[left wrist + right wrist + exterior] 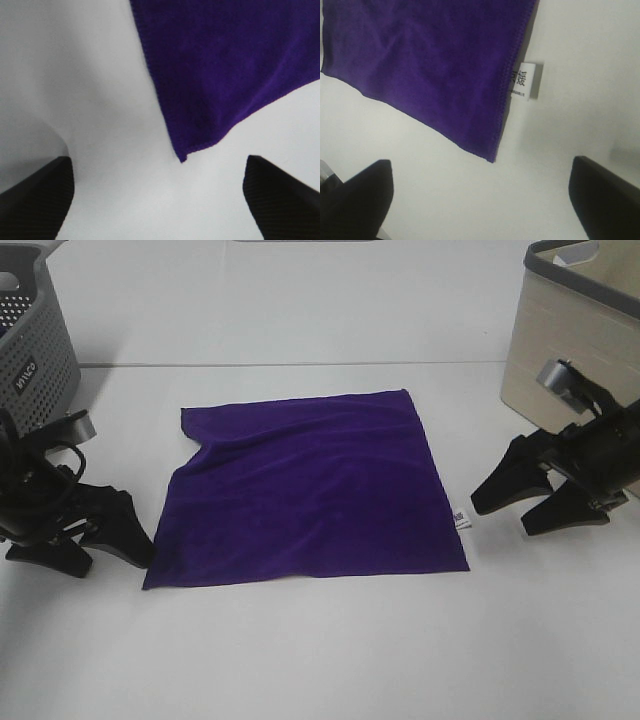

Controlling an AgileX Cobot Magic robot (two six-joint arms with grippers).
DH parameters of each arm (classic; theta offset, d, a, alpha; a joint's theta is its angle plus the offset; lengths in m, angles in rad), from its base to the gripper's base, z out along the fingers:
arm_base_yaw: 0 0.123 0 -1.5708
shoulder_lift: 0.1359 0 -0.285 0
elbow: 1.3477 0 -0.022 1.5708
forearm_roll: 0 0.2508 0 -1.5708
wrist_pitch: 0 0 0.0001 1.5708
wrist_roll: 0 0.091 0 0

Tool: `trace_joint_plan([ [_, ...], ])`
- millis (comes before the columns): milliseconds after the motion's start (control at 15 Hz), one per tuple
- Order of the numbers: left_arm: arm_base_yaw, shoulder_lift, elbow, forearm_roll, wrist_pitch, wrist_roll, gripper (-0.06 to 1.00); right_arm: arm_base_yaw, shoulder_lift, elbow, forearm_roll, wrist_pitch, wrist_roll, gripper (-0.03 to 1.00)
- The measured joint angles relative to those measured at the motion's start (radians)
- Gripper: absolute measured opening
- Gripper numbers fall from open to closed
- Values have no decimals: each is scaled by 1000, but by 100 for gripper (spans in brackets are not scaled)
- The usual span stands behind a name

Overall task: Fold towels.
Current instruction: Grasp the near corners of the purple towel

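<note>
The deep purple towel [305, 490] lies spread flat on the white table, with its far left corner slightly folded in. Its small white tag [461, 520] sticks out from the right edge near the front right corner. My left gripper [118, 535] is open and empty, low beside the towel's front left corner [182, 159]. My right gripper [525, 505] is open and empty, low to the right of the tag; the right wrist view shows the front right corner [491, 159] and the tag [525, 81] between its fingers.
A grey perforated basket [35, 350] stands at the far left. A beige bin with a grey rim [575, 335] stands at the far right, just behind my right arm. White table [320, 660] surrounds the towel.
</note>
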Motion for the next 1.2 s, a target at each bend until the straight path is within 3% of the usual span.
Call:
trace_joint_plan([
  [267, 63, 39, -3, -106, 46, 132, 83, -2, 105, -4, 42, 25, -65, 91],
  [467, 66, 47, -6, -124, 63, 195, 83, -2, 122, -9, 68, 46, -69, 91],
  [933, 66, 53, -7, -140, 61, 138, 82, -2, 127, -12, 66, 51, -66, 91],
  [1200, -55, 67, -24, -159, 32, 75, 80, 64, 126, -16, 62, -25, 28, 82],
])
